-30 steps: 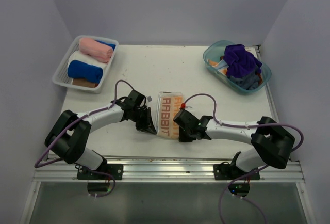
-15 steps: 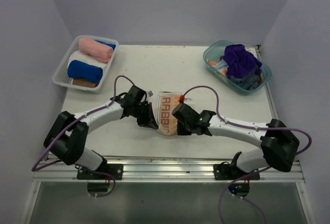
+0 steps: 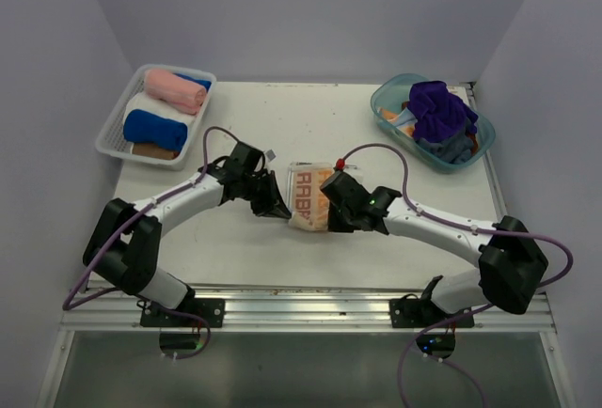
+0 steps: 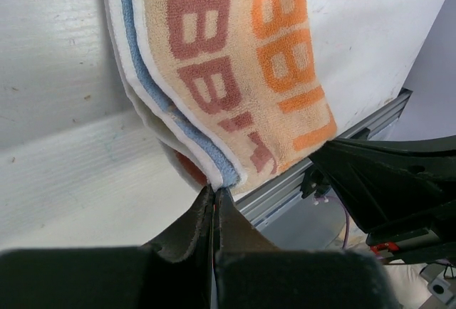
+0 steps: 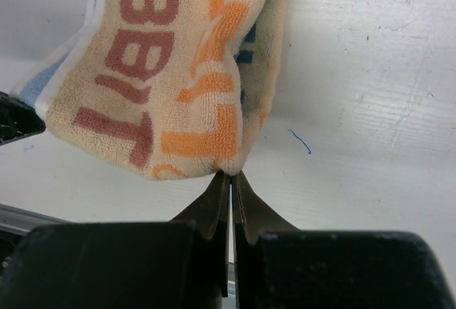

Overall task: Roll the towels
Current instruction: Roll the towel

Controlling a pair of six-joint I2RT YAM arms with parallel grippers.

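Observation:
The cream, orange and light-blue "RABBIT" towel (image 3: pixel 305 197) lies in the middle of the table between both arms, with its near end lifted and curled over. My left gripper (image 3: pixel 280 209) is shut on the towel's left near corner (image 4: pixel 214 174), pinching the white and blue edge. On the right near corner (image 5: pixel 228 159), my right gripper (image 3: pixel 325 214) is also shut. In the wrist views, each pair of fingertips (image 4: pixel 216 191) (image 5: pixel 231 175) meets right at the cloth, and the towel hangs folded above them.
A white mesh basket (image 3: pixel 105 145) at the back left holds rolled pink (image 3: pixel 175 90), white (image 3: pixel 155 107) and blue (image 3: pixel 154 130) towels. A clear teal tub (image 3: pixel 381 98) at the back right holds a crumpled purple towel (image 3: pixel 440 109) and others. The table's metal rail runs along the near edge.
Both grippers have carried the towel's near end away from the table's front edge, so the towel is shorter and curled over. The right gripper has closed on its corner.

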